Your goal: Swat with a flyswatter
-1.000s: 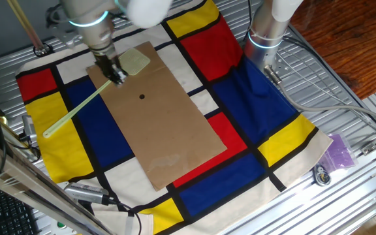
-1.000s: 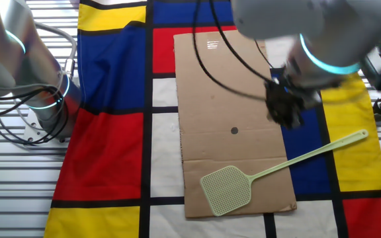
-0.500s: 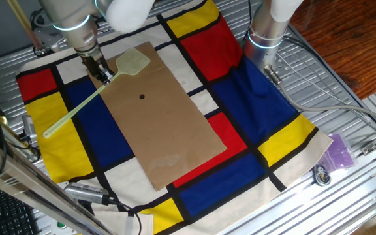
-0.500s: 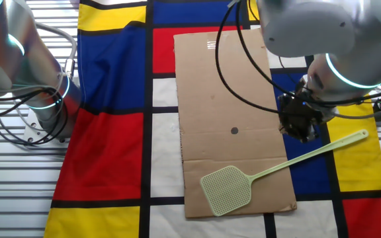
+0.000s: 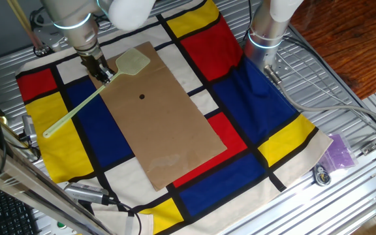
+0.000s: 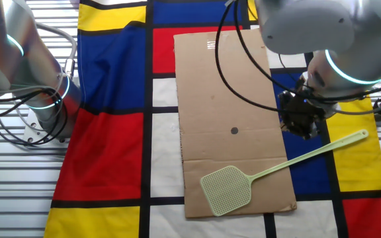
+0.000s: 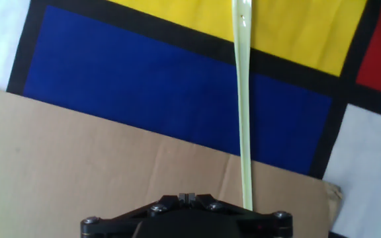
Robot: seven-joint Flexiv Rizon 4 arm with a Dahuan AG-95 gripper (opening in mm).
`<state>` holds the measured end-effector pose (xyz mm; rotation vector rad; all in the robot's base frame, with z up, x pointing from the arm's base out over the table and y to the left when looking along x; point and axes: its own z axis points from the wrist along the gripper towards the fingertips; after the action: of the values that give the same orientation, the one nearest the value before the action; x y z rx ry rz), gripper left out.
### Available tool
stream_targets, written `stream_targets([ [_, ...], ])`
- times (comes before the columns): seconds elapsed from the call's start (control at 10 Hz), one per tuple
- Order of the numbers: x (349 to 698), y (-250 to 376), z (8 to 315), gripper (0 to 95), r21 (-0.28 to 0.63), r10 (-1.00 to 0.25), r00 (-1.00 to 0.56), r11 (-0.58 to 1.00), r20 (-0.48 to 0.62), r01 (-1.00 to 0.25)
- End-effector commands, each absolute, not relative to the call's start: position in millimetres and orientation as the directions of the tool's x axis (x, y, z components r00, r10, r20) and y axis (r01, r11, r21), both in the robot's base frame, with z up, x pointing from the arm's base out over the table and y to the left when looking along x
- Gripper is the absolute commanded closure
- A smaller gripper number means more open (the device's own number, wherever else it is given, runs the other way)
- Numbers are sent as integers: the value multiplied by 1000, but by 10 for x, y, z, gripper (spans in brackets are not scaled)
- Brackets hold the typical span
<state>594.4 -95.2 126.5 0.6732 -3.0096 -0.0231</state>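
The pale yellow-green flyswatter (image 5: 83,106) lies flat, its mesh head (image 6: 227,190) on the far end of the brown sheet (image 6: 223,99) and its thin handle (image 6: 323,151) running out over the blue and yellow cloth. My gripper (image 5: 100,68) hovers well above the handle, at the sheet's edge (image 6: 301,120). In the hand view the handle (image 7: 243,99) runs straight up the frame, just right of my gripper (image 7: 187,197). Its two fingertips sit together at the bottom centre, holding nothing.
A small dark dot (image 5: 141,97) marks the sheet's middle. A second robot base (image 5: 266,32) stands at the cloth's far side. A tan wooden rod (image 5: 25,26) leans at the back left. A purple object (image 5: 339,151) and cables lie on the metal table edge.
Over the last second my gripper moved off the brown sheet toward the handle side. In the last half second it barely moved. The flyswatter has not moved.
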Motion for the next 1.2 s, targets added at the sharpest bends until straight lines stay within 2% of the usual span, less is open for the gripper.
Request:
stream_targets([
  [0.1, 5947, -945, 1260, 950, 20, -434, -899, 901, 55, -433],
  [0.4, 5947, -945, 1260, 950, -50, -437, -896, 896, 82, -442],
  [0.7, 5947, -945, 1260, 950, -2, -483, -874, 875, 51, -484],
  [1.2, 5947, -945, 1260, 950, -22, -475, -879, 879, 49, -476],
])
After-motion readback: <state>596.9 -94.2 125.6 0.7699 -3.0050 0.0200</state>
